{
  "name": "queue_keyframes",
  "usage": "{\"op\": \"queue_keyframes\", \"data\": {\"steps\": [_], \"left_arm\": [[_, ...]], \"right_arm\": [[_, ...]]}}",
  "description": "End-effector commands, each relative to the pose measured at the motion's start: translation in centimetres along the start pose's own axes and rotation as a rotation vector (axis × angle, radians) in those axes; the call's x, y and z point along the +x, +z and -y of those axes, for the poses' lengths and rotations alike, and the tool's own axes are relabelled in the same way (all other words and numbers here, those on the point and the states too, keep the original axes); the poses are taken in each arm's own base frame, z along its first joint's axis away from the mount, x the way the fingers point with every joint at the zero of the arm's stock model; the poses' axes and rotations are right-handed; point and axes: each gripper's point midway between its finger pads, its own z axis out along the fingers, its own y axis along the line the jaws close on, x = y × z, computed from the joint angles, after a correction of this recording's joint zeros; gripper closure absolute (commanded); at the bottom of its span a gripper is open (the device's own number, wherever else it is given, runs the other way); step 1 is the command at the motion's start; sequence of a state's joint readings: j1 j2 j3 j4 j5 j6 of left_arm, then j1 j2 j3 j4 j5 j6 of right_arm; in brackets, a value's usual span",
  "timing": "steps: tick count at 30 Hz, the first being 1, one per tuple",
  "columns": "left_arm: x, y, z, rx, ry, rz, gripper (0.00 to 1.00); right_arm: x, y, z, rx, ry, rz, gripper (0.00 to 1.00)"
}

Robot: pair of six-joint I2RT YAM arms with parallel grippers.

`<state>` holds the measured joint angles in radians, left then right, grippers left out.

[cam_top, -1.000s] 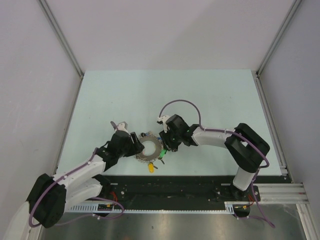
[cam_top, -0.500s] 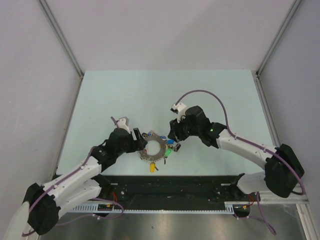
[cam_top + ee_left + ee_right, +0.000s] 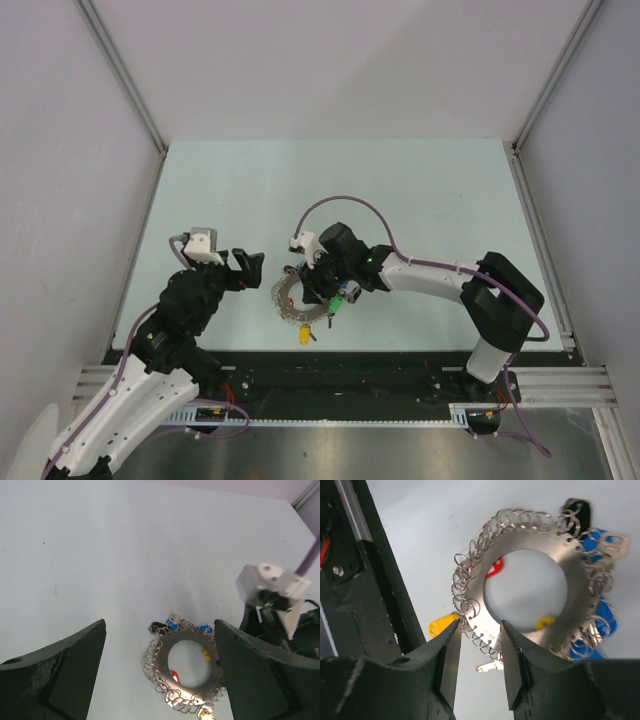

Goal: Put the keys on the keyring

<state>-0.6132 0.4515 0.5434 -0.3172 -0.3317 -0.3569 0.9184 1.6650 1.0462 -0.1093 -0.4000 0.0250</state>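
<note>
The keyring, a flat silver disc with a wide hole and many small wire loops round its edge, lies flat on the pale surface near the front edge, just beyond the black rail. Keys with blue heads bunch along one side of it, with a black-headed key next to them. A yellow tag sticks out on the rail side. Red and yellow bits show through the hole.

The right gripper reaches down over the keyring, its jaws part-way apart, both fingers still in the air above it. They do not pinch the metal.

The left gripper hangs to the left of the keyring, apart from it, its jaws spread wide and holding nothing.
</note>
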Motion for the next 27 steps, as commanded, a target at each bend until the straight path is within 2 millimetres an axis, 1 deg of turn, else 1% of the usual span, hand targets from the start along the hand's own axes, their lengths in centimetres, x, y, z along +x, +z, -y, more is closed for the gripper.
{"op": "queue_keyframes", "data": {"steps": [1, 2, 3, 4, 5, 7, 8, 9, 12, 18, 24, 27], "left_arm": [[-1.6, -0.7, -1.2, -0.022, 0.113, 0.102, 0.06], [-2.1, -1.0, -1.2, -0.018, 0.108, 0.13, 0.06], [-2.1, -1.1, -1.4, -0.024, 0.115, 0.139, 0.06], [-2.3, -1.1, -1.5, -0.023, 0.117, 0.154, 0.06], [-2.5, -1.2, -1.6, -0.027, 0.12, 0.163, 0.06], [-2.8, -1.5, -1.8, -0.036, 0.125, 0.177, 0.06], [-2.9, -1.5, -1.8, -0.035, 0.125, 0.179, 0.06], [-2.7, -1.5, -1.9, -0.038, 0.129, 0.174, 0.06], [-2.7, -1.6, -2.0, -0.047, 0.13, 0.169, 0.06], [-2.7, -1.7, -2.3, -0.057, 0.127, 0.173, 0.06], [-2.9, -1.8, -2.6, -0.076, 0.123, 0.182, 0.06], [-2.9, -1.9, -2.7, -0.078, 0.119, 0.184, 0.06]], "right_arm": [[-0.2, 1.6, -1.3, -0.046, -0.126, -0.067, 0.6], [0.1, 2.0, -1.7, -0.05, -0.14, -0.083, 0.61], [-0.1, 2.3, -1.8, -0.046, -0.162, -0.086, 0.62], [0.8, 2.7, -1.6, -0.04, -0.16, -0.12, 0.62], [1.0, 3.0, -2.0, -0.044, -0.174, -0.134, 0.62], [1.2, 3.4, -1.9, -0.032, -0.192, -0.153, 0.63], [1.7, 3.8, -2.0, -0.031, -0.197, -0.169, 0.63], [1.6, 4.1, -2.1, -0.023, -0.212, -0.175, 0.63], [2.3, 4.8, -1.6, 0.018, -0.235, -0.206, 0.64], [3.2, 5.3, -0.4, 0.101, -0.288, -0.249, 0.65], [3.8, 5.6, -0.5, 0.112, -0.332, -0.273, 0.7], [4.1, 5.9, -0.4, 0.122, -0.35, -0.283, 0.71]]}}
